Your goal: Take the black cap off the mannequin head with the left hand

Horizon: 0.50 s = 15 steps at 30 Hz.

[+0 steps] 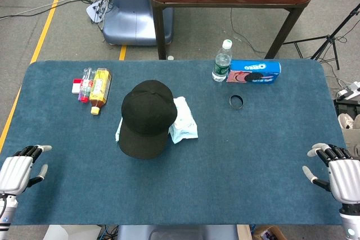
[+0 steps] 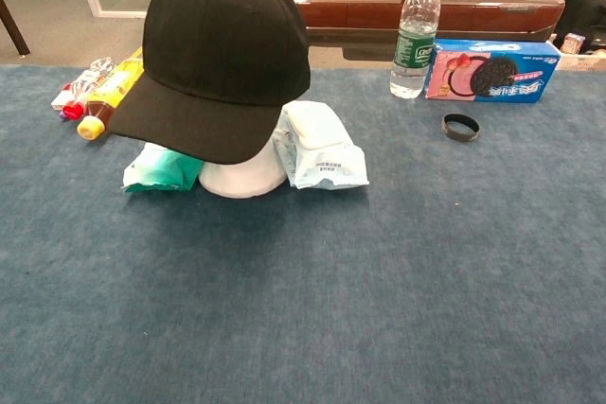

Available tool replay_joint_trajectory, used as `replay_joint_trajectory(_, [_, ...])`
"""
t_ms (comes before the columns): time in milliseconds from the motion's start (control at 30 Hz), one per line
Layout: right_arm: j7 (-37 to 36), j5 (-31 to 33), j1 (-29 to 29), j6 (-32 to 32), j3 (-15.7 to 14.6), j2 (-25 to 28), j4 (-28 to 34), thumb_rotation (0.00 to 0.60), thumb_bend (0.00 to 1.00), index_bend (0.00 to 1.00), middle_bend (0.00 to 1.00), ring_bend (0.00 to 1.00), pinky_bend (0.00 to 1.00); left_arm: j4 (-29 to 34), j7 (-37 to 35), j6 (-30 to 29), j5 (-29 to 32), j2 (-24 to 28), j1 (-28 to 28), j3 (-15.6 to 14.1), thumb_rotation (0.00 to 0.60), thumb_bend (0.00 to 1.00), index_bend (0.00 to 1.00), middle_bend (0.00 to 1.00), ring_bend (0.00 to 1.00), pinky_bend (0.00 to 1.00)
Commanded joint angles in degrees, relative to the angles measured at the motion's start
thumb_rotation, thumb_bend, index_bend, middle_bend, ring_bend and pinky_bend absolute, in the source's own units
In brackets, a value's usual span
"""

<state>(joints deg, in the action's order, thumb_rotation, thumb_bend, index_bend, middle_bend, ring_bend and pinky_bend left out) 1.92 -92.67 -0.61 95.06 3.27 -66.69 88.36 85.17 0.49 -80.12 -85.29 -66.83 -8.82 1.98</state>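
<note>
A black cap [image 1: 147, 117] sits on a white mannequin head [image 2: 242, 175] in the middle of the blue table; the chest view shows the cap [image 2: 220, 59] with its brim pointing toward me, covering most of the head. My left hand [image 1: 18, 170] hovers over the near left corner of the table, fingers apart, holding nothing, well away from the cap. At the near right edge my right hand [image 1: 337, 172] is likewise empty with its fingers spread. Neither hand shows in the chest view.
Wet-wipe packs lie beside the head, a white one [image 2: 320, 146] on its right and a green one [image 2: 159, 169] on its left. Small bottles [image 1: 94, 87] lie at the back left. A water bottle [image 1: 221, 60], an Oreo box [image 1: 254, 72] and a black ring [image 1: 236, 101] sit at the back right.
</note>
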Motion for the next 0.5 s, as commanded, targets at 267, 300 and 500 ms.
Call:
replay_joint_trajectory(267, [-0.61, 0.58, -0.45, -1.77, -0.15, 0.52, 0.17, 0.600, 0.23, 0.48, 0.39, 0.34, 0.38, -1.30, 0.63, -0.29, -0.90, -1.69, -0.43, -0.14, 0.600, 0.40, 0.28, 0.33, 0.26, 0.39])
replay_joint_trajectory(300, [-1.12, 0.72, -0.47, -1.89, -0.11, 0.67, 0.19, 0.600, 0.23, 0.48, 0.39, 0.34, 0.38, -1.75, 0.27, -0.31, -1.01, -2.02, -0.53, -0.10, 0.600, 0.40, 0.29, 0.33, 0.26, 0.39])
replay_joint_trajectory(500, [-1.78, 0.97, -0.30, -1.54, 0.15, 0.81, 0.49, 0.600, 0.23, 0.48, 0.39, 0.34, 0.38, -3.18, -2.03, 0.09, -1.94, -2.69, -0.81, -0.72, 0.600, 0.40, 0.30, 0.33, 0.26, 0.40])
